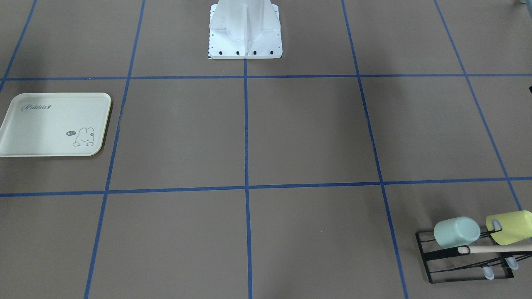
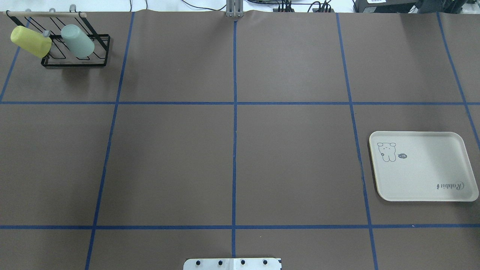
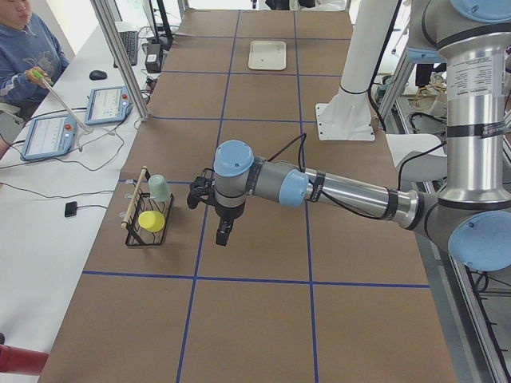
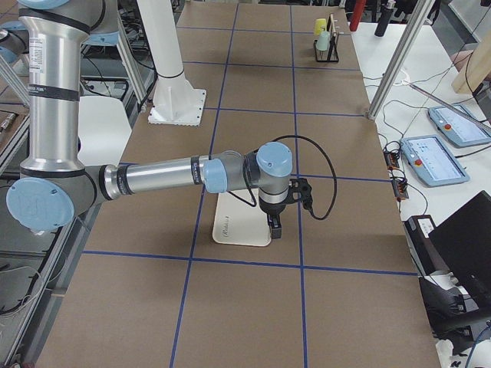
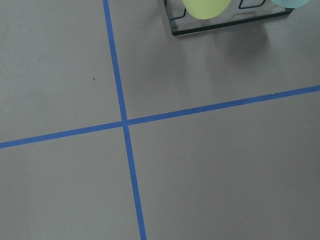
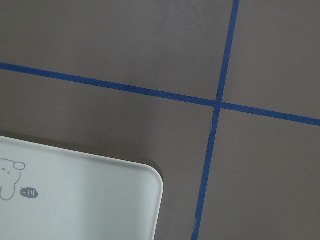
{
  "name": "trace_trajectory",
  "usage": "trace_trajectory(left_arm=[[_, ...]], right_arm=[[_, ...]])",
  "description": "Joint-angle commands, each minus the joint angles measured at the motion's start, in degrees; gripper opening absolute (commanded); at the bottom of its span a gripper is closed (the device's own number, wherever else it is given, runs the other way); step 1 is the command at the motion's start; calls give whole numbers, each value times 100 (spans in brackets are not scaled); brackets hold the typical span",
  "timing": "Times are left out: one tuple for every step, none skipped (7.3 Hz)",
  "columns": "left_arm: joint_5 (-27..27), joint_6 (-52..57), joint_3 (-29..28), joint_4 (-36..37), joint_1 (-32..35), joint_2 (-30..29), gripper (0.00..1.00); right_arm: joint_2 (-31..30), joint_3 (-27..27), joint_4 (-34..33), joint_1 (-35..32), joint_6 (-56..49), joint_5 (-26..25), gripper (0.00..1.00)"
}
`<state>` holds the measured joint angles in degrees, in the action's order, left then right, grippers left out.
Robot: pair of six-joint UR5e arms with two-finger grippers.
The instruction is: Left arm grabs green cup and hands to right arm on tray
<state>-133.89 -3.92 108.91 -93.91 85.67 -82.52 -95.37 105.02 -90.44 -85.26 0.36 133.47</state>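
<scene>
The pale mint-green cup (image 1: 456, 231) hangs tilted on the black wire rack (image 1: 428, 265), beside a yellow-green cup (image 1: 510, 226). In the overhead view the green cup (image 2: 77, 41) is at the far left corner. The cream Rabbit tray (image 2: 423, 167) lies bare at the right. The left gripper (image 3: 223, 234) shows only in the exterior left view, hanging above the table a short way from the rack. I cannot tell if it is open. The right gripper (image 4: 274, 225) shows only in the exterior right view, above the tray (image 4: 238, 228). I cannot tell its state.
A wooden rod (image 1: 494, 249) runs along the rack's top. The white robot base (image 1: 245, 31) stands at the table's near-robot edge. Blue tape lines grid the brown table. An operator (image 3: 24, 48) sits at a side bench with tablets.
</scene>
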Motion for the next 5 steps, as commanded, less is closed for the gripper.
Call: trace_trajectory(left_arm=[[-5, -299, 130, -206, -7, 175, 100], [-5, -798, 183, -303, -189, -112, 100], [38, -1403, 105, -225, -670, -654, 100], [56, -1514, -9, -225, -901, -999, 100], [74, -1637, -193, -207, -964, -1394, 100]], right_arm=[[-25, 1, 0, -8, 8, 4, 100], [-43, -7, 35, -8, 8, -5, 100], [-43, -7, 35, -8, 8, -5, 100], [-43, -7, 35, 1, 8, -5, 100], [-43, -7, 35, 1, 8, -5, 100]])
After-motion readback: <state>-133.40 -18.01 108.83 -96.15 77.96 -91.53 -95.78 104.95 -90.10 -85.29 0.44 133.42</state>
